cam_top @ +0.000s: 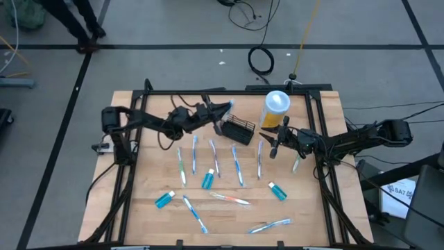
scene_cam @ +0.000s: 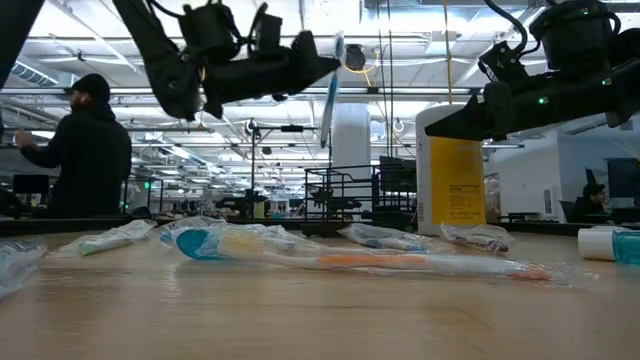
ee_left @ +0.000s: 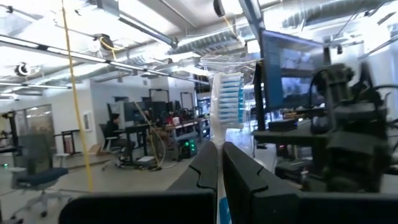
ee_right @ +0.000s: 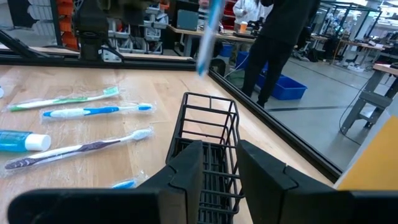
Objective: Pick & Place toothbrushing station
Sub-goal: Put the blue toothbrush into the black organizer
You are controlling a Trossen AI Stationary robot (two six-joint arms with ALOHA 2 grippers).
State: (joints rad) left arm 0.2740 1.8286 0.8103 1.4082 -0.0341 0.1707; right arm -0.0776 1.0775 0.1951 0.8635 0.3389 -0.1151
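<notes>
The toothbrushing station, a small black wire basket [cam_top: 237, 130] [ee_right: 208, 134], stands on its base at the table's far middle. My left gripper [cam_top: 223, 109] [scene_cam: 330, 62] hovers just left of and above it, shut on a blue-and-white toothbrush [scene_cam: 330, 95] in a clear wrapper. The brush's bristle head [ee_left: 227, 99] rises past the fingertips. My right gripper [cam_top: 272, 144] [ee_right: 219, 168] waits to the right of the basket, pointing at it. Its fingers are apart, with nothing between them. My left gripper pinches the toothbrush's handle [ee_left: 220, 146] between its two fingers, a little below the head. The fingers come from the table's left, slanting slightly upward, and lie across the brush. The brush stands nearly upright, head up and clear of the table, with its lower end [ee_right: 202, 62] above the basket.
A yellow-and-white canister with a white lid [cam_top: 276, 107] stands right of the basket. Several wrapped toothbrushes [cam_top: 215, 161] and blue toothpaste tubes [cam_top: 165, 200] lie across the near half of the table. A person [scene_cam: 85, 150] stands beyond the table.
</notes>
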